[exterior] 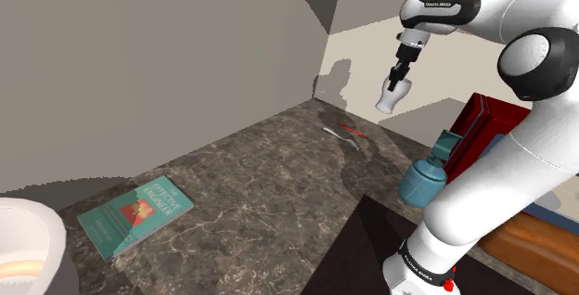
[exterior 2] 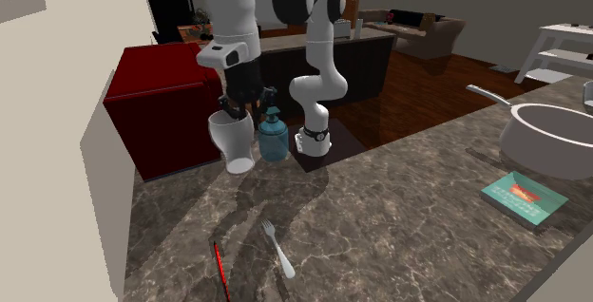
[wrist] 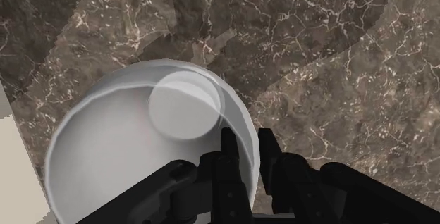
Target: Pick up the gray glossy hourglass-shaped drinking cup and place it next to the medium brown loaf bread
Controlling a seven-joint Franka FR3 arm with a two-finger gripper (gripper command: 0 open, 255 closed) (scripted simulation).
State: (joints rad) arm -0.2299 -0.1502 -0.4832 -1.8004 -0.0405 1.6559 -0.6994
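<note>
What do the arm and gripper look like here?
Glossy white rounded arm with dark grey joints; black bands with small white lettering near the wrist and base, a red spot at the base. All-black gripper, two slim fingers.

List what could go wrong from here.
1. The gripper pinches only the rim wall of the cup, held in the air; the glossy cup might slip or swing.
2. The teal bottle stands close by; a low sweep could hit it.
3. The fork and red stick lie on the counter nearby; lowering onto them might tip the cup.
</note>
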